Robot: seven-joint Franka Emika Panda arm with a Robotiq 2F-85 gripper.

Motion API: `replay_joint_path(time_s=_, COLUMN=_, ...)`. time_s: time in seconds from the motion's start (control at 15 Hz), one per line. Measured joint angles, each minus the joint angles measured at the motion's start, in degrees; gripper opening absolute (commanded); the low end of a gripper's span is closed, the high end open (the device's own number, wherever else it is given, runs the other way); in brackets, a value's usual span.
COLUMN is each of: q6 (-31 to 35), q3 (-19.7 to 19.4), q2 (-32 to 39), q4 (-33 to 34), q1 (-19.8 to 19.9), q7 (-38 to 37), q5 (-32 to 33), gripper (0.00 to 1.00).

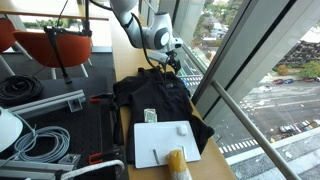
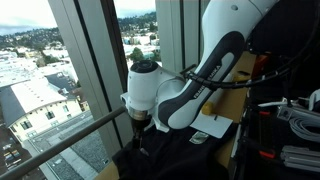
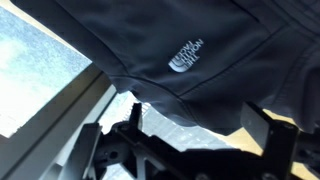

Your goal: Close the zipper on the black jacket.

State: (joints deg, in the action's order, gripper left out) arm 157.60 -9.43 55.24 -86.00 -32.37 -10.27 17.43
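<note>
The black jacket lies rumpled on the wooden table beside the window, with a small banknote on it. Its far end reaches the gripper, which hangs just above it at the window side. In an exterior view the gripper points down onto the jacket. In the wrist view the jacket fills the top, with a white logo. The gripper is open, its two fingers spread wide below the jacket's edge, with nothing between them. I cannot see the zipper.
A white board lies on the jacket's near end, with a yellow object next to it. Coiled black cables and grey cables lie beside the table. A red chair stands behind. The window frame and rail run close along the table.
</note>
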Motion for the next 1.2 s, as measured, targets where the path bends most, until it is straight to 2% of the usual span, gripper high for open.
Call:
replay_joint_path(time_s=0.2, q6=-0.09, q3=-0.67, q2=-2.43, q4=-3.76, q1=2.85, q7=-3.99, q5=-1.63, gripper=1.00)
replay_joint_path(time_s=0.33, q6=-0.09, q3=0.48, q2=-3.42, q4=-5.93, q1=5.39, q7=-4.19, q5=-3.74, gripper=1.00)
replay_joint_path(time_s=0.6, q6=-0.06, q3=11.47, q2=-5.07, q4=-9.67, q1=16.09, q7=3.13, q5=-9.92, gripper=1.00)
replay_joint_path(time_s=0.8, q6=-0.47, q3=17.36, q2=-5.72, q4=-11.83, q1=22.58, q7=8.23, q5=-13.44, gripper=1.00)
replay_joint_path(time_s=0.93, q6=-2.06, q3=18.79, q2=-6.36, q4=-13.11, q1=24.80, q7=9.58, q5=-14.60, gripper=1.00)
replay_joint_path(time_s=1.2, q6=-6.31, q3=18.92, q2=-9.52, q4=-16.93, q1=25.62, q7=9.70, q5=-14.87, gripper=1.00)
